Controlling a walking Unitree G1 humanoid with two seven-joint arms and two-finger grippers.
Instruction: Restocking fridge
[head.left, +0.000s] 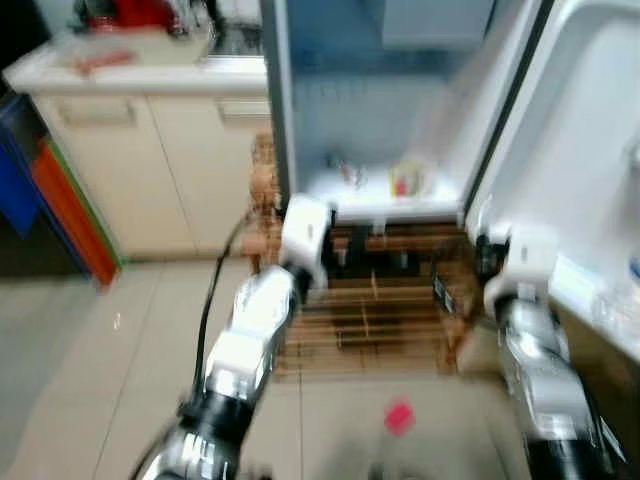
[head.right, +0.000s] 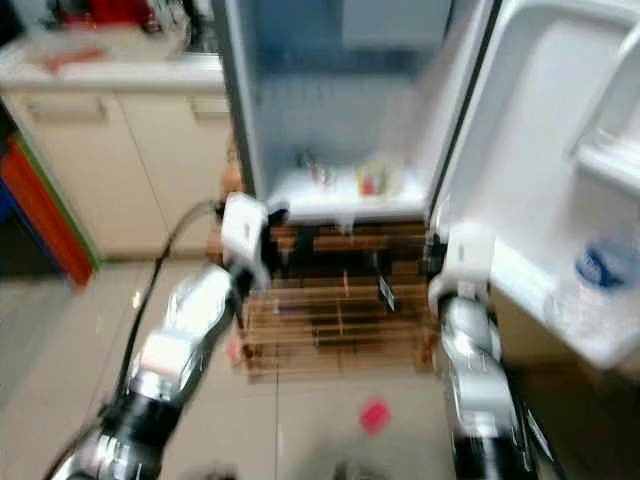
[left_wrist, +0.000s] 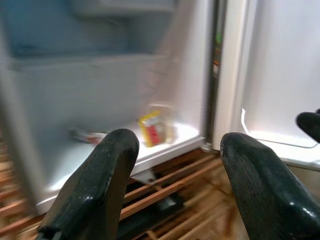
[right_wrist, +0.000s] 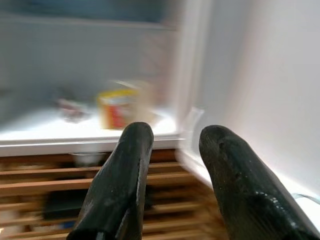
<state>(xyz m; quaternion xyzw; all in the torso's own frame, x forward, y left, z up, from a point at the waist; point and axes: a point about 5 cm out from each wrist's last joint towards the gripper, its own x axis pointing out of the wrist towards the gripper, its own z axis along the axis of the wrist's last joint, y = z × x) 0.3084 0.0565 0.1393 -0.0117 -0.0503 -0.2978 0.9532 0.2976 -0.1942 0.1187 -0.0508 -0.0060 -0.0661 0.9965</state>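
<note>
1. The left gripper (left_wrist: 175, 190) is spread wide and holds nothing; it hangs just in front of the open fridge (head.left: 380, 120), pointed at its bottom shelf (head.left: 385, 200).
2. The right gripper (right_wrist: 172, 175) has a narrower gap and is also empty; it sits near the fridge's hinge edge, beside the open door (head.right: 560, 150).
3. On that shelf stand one small yellow-and-red carton (left_wrist: 154, 128), toward the door side, and one small dark item (left_wrist: 85, 135) further in, too blurred to name.
4. One clear bottle (head.right: 595, 285) with a blue label rests in the door's lower rack.
5. Below the fridge lies one slatted wooden pallet (head.left: 370, 330); one pink scrap (head.left: 399, 417) lies on the floor tiles nearer the robot.
6. Progress: the fridge is open but nearly bare, so restocking looks barely begun. With both grippers empty, an item must be fetched next, perhaps from the counter (head.left: 130, 65) left of the fridge.
</note>
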